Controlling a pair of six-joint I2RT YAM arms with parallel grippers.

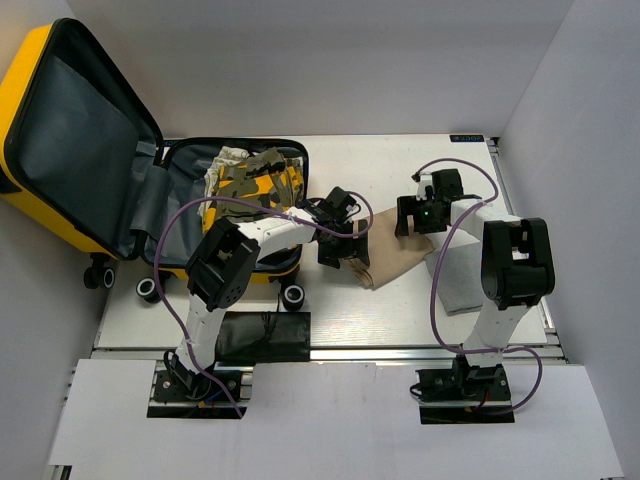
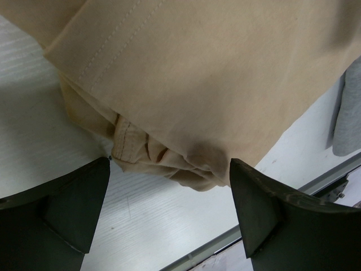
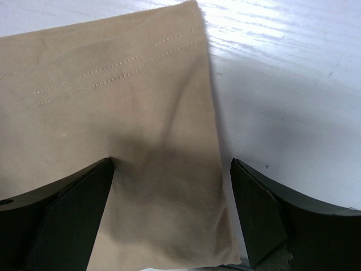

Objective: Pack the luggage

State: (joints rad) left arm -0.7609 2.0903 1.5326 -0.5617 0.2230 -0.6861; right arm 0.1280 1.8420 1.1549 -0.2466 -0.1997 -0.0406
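Observation:
The yellow luggage (image 1: pixel 78 150) lies open at the left, its grey-lined lid leaning back. A camouflage garment (image 1: pixel 255 178) is in its lower half. A folded tan garment (image 1: pixel 395 255) lies on the table between my two grippers. My left gripper (image 1: pixel 342 252) is at the garment's left end. In the left wrist view this gripper (image 2: pixel 169 189) is open, with the bunched tan fold (image 2: pixel 169 164) just beyond its fingertips. My right gripper (image 1: pixel 416 220) is over the garment's far right corner. In the right wrist view it (image 3: pixel 172 189) is open, straddling the tan cloth (image 3: pixel 124 113).
A grey cloth (image 1: pixel 455 282) lies right of the tan garment, also seen as a grey edge (image 2: pixel 347 113) in the left wrist view. A flat black pouch (image 1: pixel 262 337) sits at the near table edge. The suitcase's wheels (image 1: pixel 293 296) stick out beside my left arm.

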